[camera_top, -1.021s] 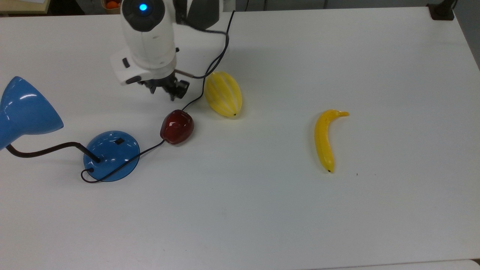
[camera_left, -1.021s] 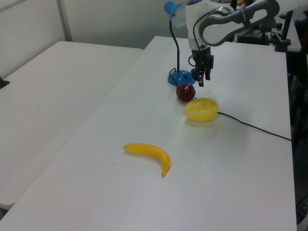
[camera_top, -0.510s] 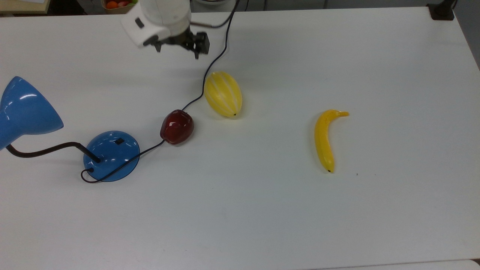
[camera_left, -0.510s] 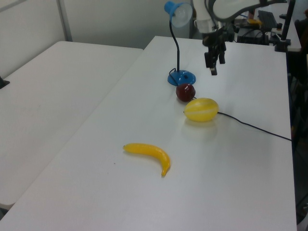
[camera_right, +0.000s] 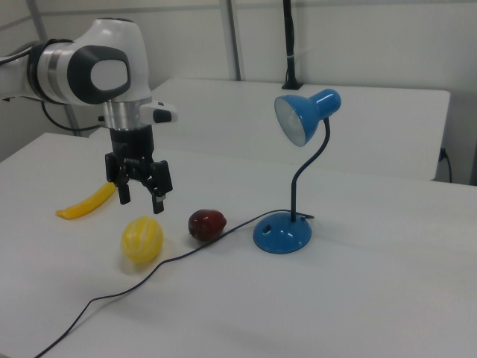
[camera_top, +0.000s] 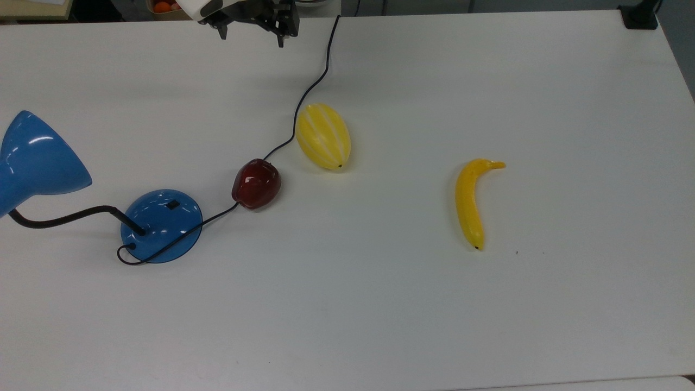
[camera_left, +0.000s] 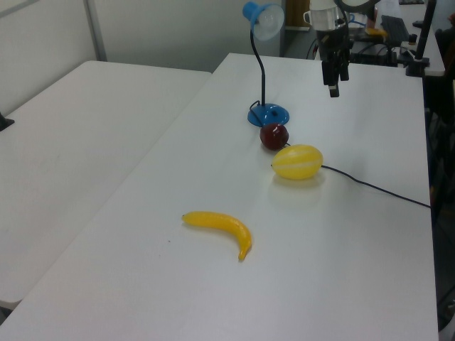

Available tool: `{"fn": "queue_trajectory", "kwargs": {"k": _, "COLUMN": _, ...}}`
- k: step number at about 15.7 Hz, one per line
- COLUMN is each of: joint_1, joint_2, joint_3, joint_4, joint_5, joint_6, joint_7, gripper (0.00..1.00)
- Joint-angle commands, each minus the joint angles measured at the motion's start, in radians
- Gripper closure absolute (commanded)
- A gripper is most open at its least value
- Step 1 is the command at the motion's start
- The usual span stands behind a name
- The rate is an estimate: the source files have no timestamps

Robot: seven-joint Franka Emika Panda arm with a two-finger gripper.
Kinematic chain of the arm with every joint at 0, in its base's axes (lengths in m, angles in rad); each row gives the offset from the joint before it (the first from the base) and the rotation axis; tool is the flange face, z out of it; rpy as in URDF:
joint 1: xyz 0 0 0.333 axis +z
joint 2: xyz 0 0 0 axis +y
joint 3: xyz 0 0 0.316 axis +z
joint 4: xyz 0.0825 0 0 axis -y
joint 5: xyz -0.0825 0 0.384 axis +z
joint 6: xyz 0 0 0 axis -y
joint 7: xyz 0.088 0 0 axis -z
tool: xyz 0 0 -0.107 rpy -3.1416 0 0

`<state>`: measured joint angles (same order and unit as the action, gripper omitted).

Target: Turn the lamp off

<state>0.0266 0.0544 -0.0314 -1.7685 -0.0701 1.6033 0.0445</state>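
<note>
Right view: glossy blue lamp [camera_right: 292,179] stands upright, unlit.

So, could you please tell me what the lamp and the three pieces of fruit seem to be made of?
The lamp looks like glossy blue painted metal or plastic, with sharp highlights on its shade. The apple, melon and banana look like hard plastic replicas: each has an even, shiny skin.

The lamp [camera_top: 160,225] has its shade cut off by the top view's left edge. The arm runs off the top view's far edge, above the gripper [camera_top: 251,31]. The switch's setting is too small to tell.
</note>
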Motion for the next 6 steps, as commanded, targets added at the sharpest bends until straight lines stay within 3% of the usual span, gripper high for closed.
{"fn": "queue_trajectory", "kwargs": {"k": 1, "joint_1": -0.005, "joint_2": -0.03, "joint_3": -0.007, "joint_4": -0.034, "joint_5": 0.012, "joint_6": 0.017, "joint_7": -0.028, "gripper": 0.0}}
{"fn": "queue_trajectory", "kwargs": {"k": 6, "joint_1": -0.005, "joint_2": -0.028, "joint_3": -0.007, "joint_4": -0.034, "joint_5": 0.012, "joint_6": 0.02, "joint_7": -0.011, "gripper": 0.0}}
